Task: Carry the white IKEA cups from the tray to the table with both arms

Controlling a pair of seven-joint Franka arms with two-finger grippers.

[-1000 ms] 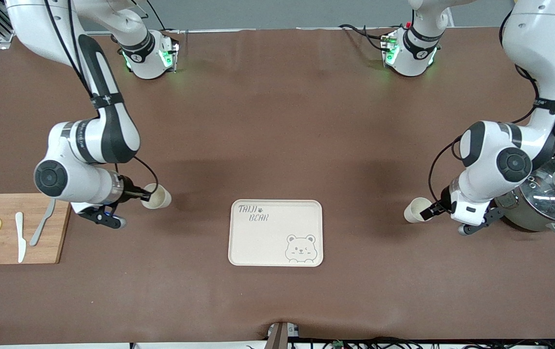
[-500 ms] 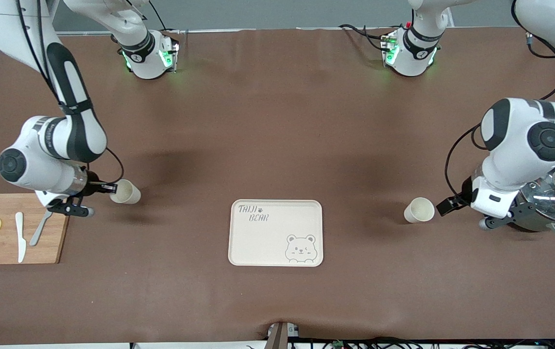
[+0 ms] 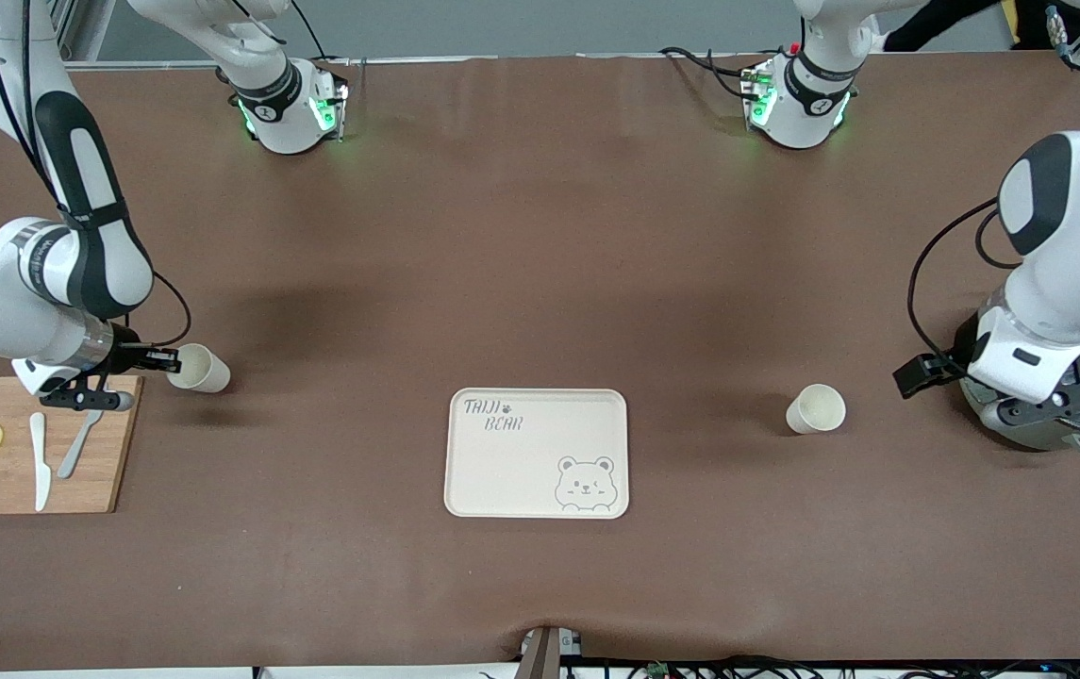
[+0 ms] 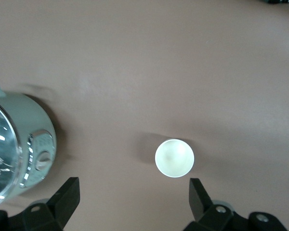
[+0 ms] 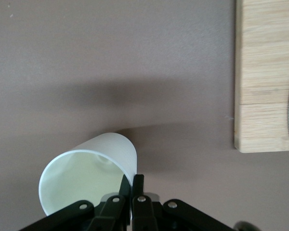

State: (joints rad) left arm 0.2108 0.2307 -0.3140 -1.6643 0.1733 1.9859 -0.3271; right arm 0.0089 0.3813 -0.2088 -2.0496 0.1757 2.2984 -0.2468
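Fingers of the right gripper [image 3: 162, 360] pinch one white cup's [image 3: 199, 368] rim over the table by the cutting board [image 3: 25, 445]; the other cup [image 3: 816, 409] stands between tray [image 3: 537, 454] and pot [image 3: 1058, 415], the left gripper [image 3: 917, 375] apart from it. Left wrist view: fingers [image 4: 67, 198] spread wide, cup [image 4: 174, 158] upright below. Right wrist view: fingertips [image 5: 135, 185] clamp the tilted cup's [image 5: 89, 171] wall.

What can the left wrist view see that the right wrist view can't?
Only the left wrist view shows the steel pot, a cup standing free on the table, and the left gripper with jaws wide open above it. Only the right wrist view shows the wooden board and the right gripper, its jaws pinching the tilted cup by the rim. Both show the brown table.
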